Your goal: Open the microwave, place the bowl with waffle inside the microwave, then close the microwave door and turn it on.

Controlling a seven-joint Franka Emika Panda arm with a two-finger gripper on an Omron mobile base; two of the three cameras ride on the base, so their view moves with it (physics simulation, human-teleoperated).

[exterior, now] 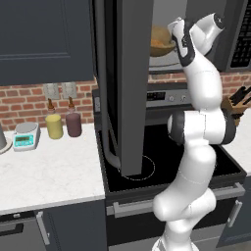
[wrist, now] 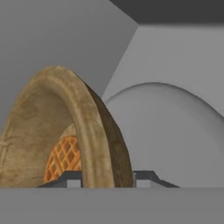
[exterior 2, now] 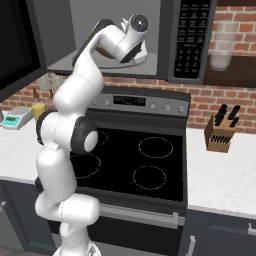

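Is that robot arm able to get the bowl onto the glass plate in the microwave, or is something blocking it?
Probably yes. The door stands swung wide, the pincer grips the bowl by its rim inside the microwave, and the glass plate ahead looks bare.

Microwave door (exterior: 128, 83) swung wide open — wooden bowl (exterior: 161, 43) inside the cavity, white arm (exterior: 196, 132) reaching up to it

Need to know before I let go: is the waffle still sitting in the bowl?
Yes: in the hand view the waffle lies inside the bowl, whose rim sits between the two fingertips of the gripper.
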